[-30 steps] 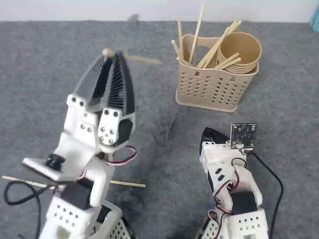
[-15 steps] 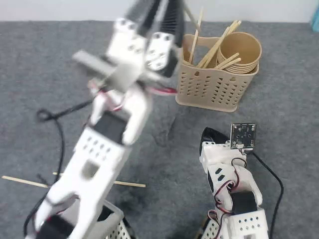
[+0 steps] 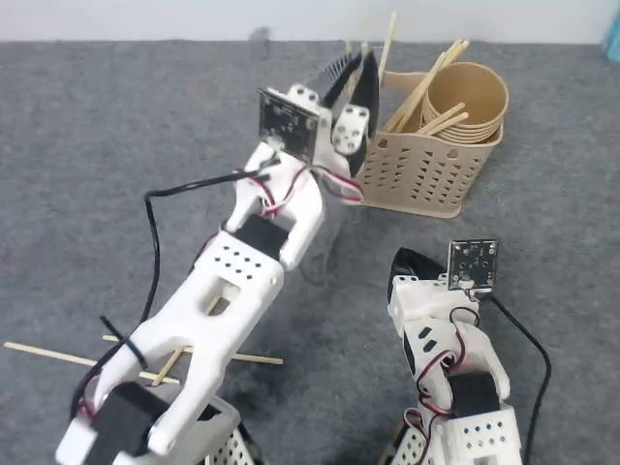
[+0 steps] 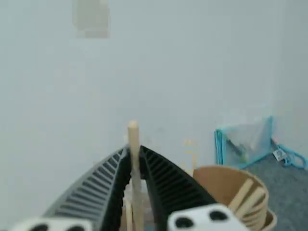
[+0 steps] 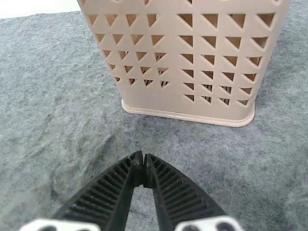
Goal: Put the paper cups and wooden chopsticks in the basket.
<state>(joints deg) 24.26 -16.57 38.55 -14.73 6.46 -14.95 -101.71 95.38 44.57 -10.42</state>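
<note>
A beige perforated basket (image 3: 418, 172) stands at the back right of the grey carpet. It holds stacked paper cups (image 3: 469, 95) and several wooden chopsticks (image 3: 423, 89). My left gripper (image 3: 354, 62) is over the basket's left end, shut on an upright chopstick (image 4: 133, 140); the cups (image 4: 225, 185) show just beyond it. Three more chopsticks (image 3: 244, 358) (image 3: 44, 353) lie on the carpet near the front left, partly under the left arm. My right gripper (image 3: 401, 265) rests low in front of the basket (image 5: 192, 57), its fingers (image 5: 126, 179) shut on nothing.
The left arm's white body (image 3: 228, 291) stretches diagonally from the front left up to the basket. A black cable (image 3: 152, 242) loops beside it. Bare carpet lies to the far left and between the right gripper and the basket. A pale wall runs behind the table.
The left arm has swung from the middle left of the table up and right to the basket, carrying the chopstick. The right arm has kept still.
</note>
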